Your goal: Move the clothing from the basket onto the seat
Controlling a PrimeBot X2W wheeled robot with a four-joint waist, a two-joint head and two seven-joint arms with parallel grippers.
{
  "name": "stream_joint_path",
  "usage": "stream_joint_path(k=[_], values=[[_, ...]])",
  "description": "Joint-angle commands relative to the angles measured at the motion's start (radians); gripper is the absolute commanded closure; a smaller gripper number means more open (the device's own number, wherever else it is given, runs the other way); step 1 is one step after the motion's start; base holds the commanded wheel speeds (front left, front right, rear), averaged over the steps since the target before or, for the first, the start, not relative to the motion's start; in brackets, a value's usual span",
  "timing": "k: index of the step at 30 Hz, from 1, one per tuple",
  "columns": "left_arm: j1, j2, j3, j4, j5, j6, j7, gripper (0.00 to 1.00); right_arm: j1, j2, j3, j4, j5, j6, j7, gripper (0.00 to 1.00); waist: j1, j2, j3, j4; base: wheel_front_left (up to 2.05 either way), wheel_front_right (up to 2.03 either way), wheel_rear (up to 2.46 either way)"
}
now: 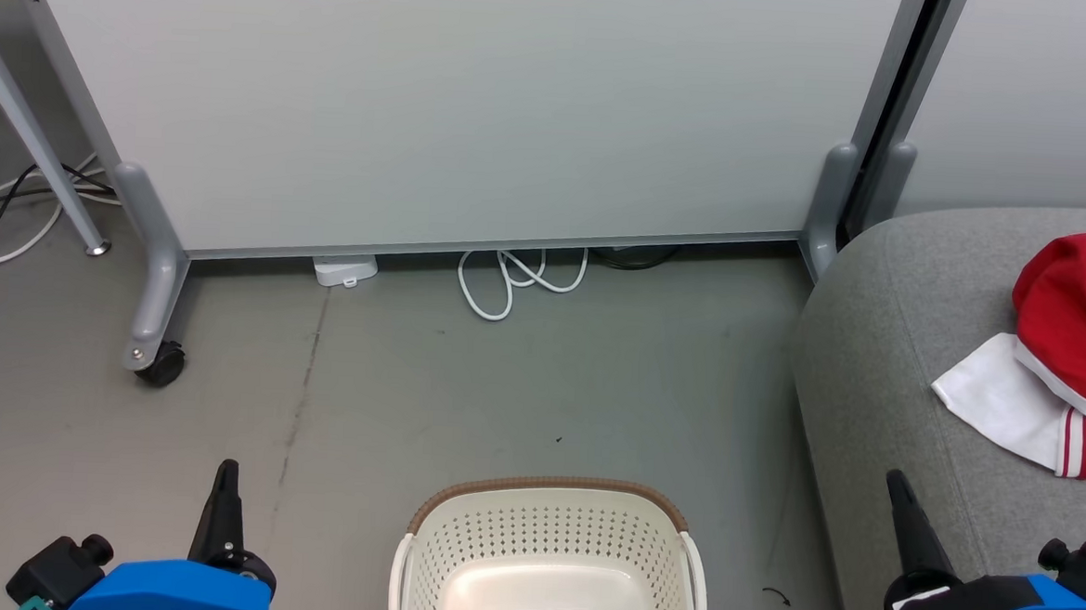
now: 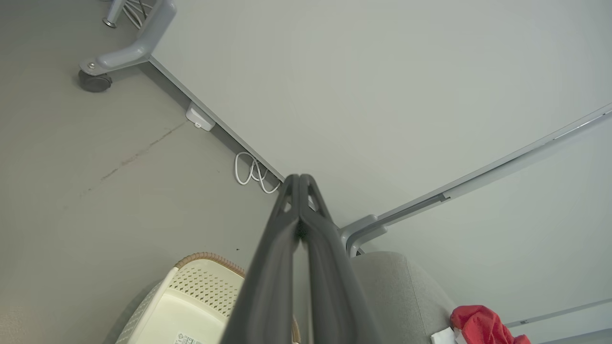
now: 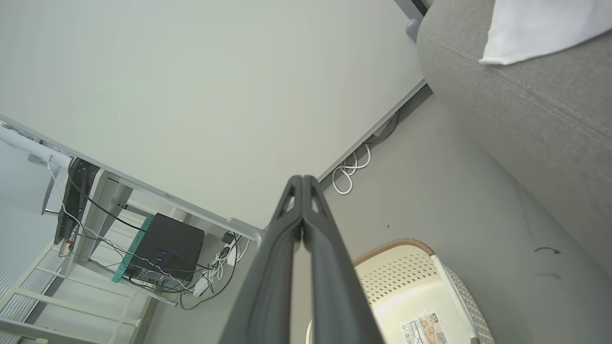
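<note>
The cream perforated basket [image 1: 549, 547] with a brown rim stands on the floor at the bottom middle; its inside shows bare plastic and a paper label. The clothing [image 1: 1065, 360], red and white with striped trim, lies bunched on the grey seat [image 1: 884, 360] at the right. A red part of the clothing [image 2: 483, 325] shows in the left wrist view, a white part [image 3: 540, 26] in the right wrist view. My left gripper [image 1: 227, 474] is shut and empty, left of the basket. My right gripper [image 1: 896, 486] is shut and empty over the seat's front edge. The same pressed-together tips show as the left gripper [image 2: 300, 179] and right gripper [image 3: 302, 179].
A pale partition panel [image 1: 460, 105] on castor feet [image 1: 161, 364] stands behind the basket. A white coiled cable [image 1: 507, 280] and a small white box [image 1: 345, 270] lie at its base. More cables [image 1: 9, 203] and a metal leg are at the far left.
</note>
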Motion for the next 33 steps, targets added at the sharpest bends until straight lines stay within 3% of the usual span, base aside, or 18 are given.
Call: stream_joint_path(k=[1,33], values=[[-0.029,0.003,0.009,-0.017,-0.032,-0.004,0.008,1.0,-0.029,-0.003,-0.004,-0.014,0.034,0.0,0.006,1.0,0.0,0.0,0.0,-0.001,0.0,0.0,0.0],[-0.061,-0.004,0.054,-0.057,-0.352,-0.006,0.095,1.0,-0.056,-0.004,-0.026,-0.022,0.371,0.001,0.052,1.0,-0.0001,0.0,0.003,-0.015,0.0,0.0,0.0]])
